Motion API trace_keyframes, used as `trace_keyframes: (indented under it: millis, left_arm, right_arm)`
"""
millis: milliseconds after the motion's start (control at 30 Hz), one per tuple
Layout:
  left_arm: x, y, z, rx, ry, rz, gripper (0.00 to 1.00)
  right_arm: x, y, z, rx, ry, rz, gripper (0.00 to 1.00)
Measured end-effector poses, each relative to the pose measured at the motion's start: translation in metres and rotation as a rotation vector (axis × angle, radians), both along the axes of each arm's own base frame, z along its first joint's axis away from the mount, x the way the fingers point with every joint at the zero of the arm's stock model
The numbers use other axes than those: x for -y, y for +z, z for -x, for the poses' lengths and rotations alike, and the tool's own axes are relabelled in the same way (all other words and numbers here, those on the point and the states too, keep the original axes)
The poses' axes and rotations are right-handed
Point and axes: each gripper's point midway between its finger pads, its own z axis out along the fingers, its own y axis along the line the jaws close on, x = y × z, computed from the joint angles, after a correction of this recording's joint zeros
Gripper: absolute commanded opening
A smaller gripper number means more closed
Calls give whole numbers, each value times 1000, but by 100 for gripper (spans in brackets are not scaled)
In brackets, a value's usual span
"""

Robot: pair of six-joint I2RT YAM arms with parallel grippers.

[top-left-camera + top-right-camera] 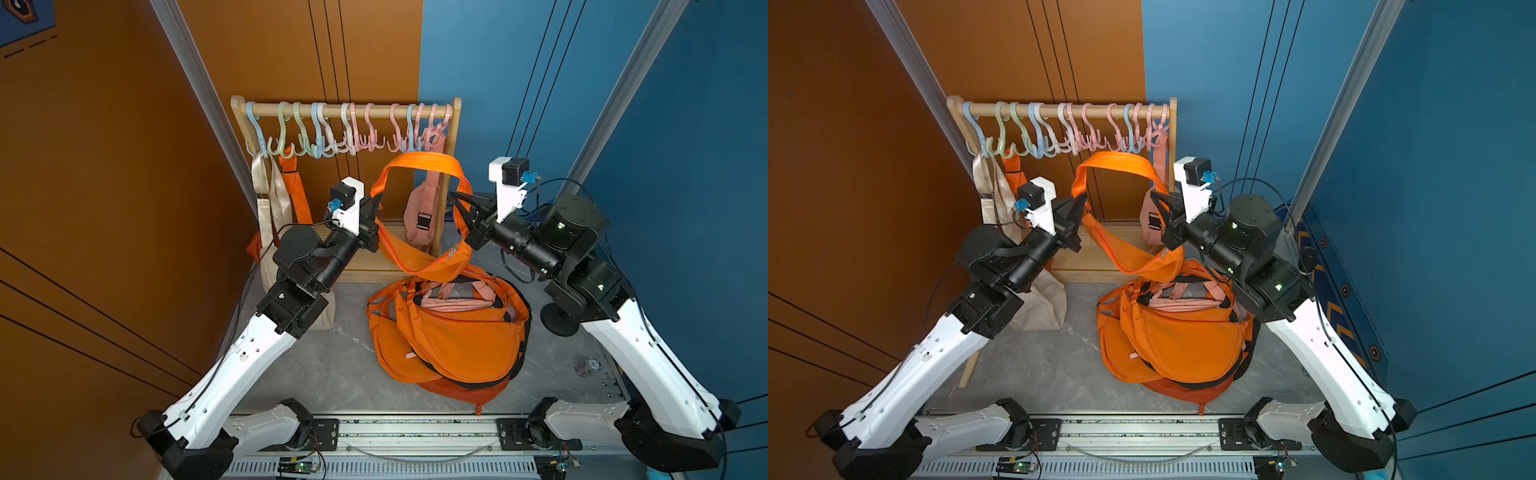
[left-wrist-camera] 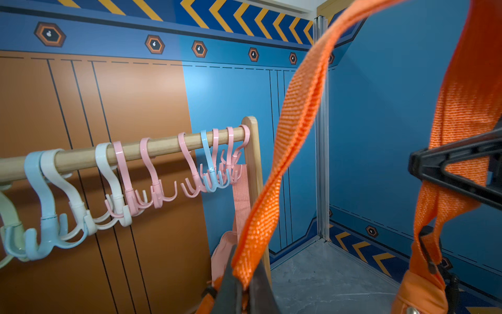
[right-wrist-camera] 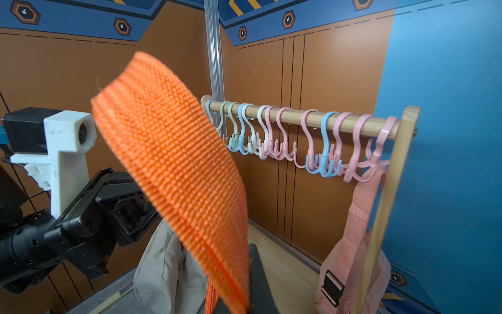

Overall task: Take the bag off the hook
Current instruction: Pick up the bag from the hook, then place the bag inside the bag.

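We see the left pincer (image 1: 376, 204) clamped on one side of the orange webbing strap (image 1: 419, 158) and the right pincer (image 1: 454, 197) clamped on the other, so the strap arches between them as a loop. In both wrist views the webbing runs straight into closed jaws. The loop is clear of the pastel plastic hooks (image 1: 353, 137) on the wooden rail (image 1: 332, 110) and stands on the near side of them.

Below the pincers hangs the orange crescent-shaped fabric bag (image 1: 415, 257), tilted, its zip facing up. Its lower end seems to touch the heap of orange bags (image 1: 453, 345) lying on the grey marbled counter (image 1: 324, 370), though we cannot be sure of contact from above.

A pink fabric bag (image 1: 413, 203) hangs by its strap from the pink hook (image 3: 385, 130) at the rail's right end. A beige canvas tote (image 1: 268, 214) hangs at the left end.
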Motion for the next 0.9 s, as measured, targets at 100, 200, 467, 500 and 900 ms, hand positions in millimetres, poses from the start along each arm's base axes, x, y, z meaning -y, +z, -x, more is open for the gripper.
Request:
trace_keyframes:
  millis: [100,200,467,500,900]
  left_arm:
    - [9,5,20,29,-21,-19,0]
    - [18,7,40,50,-48,-47,0]
    - [35,5,99,119,-133,-115,0]
    - [37,4,107,127,-144,-127,0]
    - [79,-21,184,210,-230,-327,0]
  right_arm:
    - [19,2,17,16,-30,1,0]
    - [37,2,33,23,-48,-5,0]
    - [79,-14,75,26,-88,-16,0]
    - [85,-17,80,26,-95,-17,0]
    - [141,-49,120,2,-199,-21,0]
